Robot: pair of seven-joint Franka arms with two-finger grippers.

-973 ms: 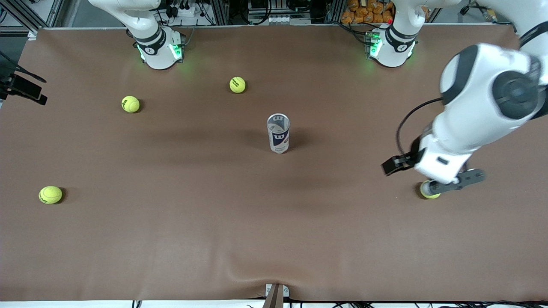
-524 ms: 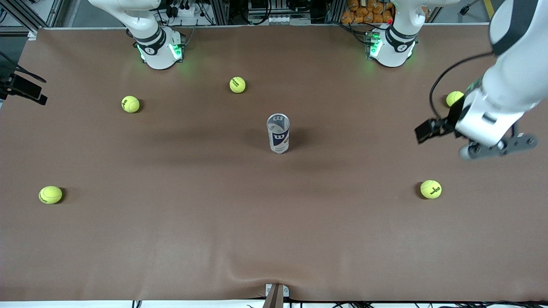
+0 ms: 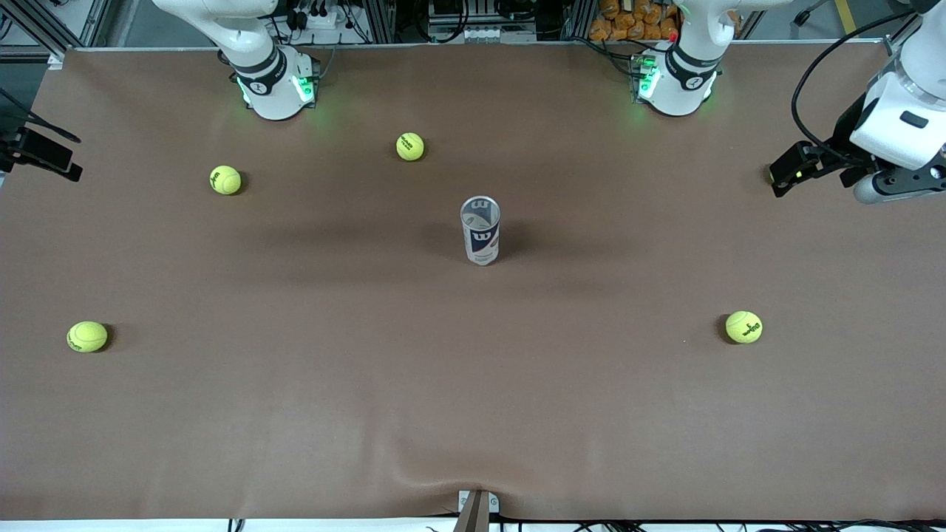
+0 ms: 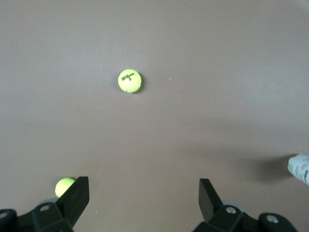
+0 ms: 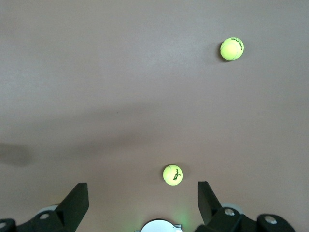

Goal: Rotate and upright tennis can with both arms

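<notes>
From the front camera you see the tennis can [image 3: 480,239] standing upright on the brown table [image 3: 473,399], roughly midway between the two arms' ends, its open top showing and the "W" logo facing the camera. Nothing touches it. Four tennis balls lie well apart from it: one [image 3: 410,146] closer to the bases than the can, one [image 3: 225,179] toward the right arm's end, one [image 3: 87,336] near that end's edge and nearer the camera, and one [image 3: 743,326] toward the left arm's end, nearer the camera than the can. The left gripper [image 3: 872,185] hangs in the air over the left arm's end of the table, far from the can; you cannot read its fingers here. The right arm shows its base and part of its gripper and waits.

In the left wrist view you find the left gripper [image 4: 144,198] with its two fingers [image 4: 77,199] spread wide and nothing between them. Below it lie a ball [image 4: 130,80] and another ball [image 4: 64,186] partly hidden by one finger. A sliver of the tennis can [image 4: 300,168] shows at the frame's edge.

In the right wrist view the right gripper [image 5: 143,200] also has its fingers [image 5: 76,202] spread apart and empty, high above the table, with two balls [image 5: 173,174] [image 5: 231,49] below.
</notes>
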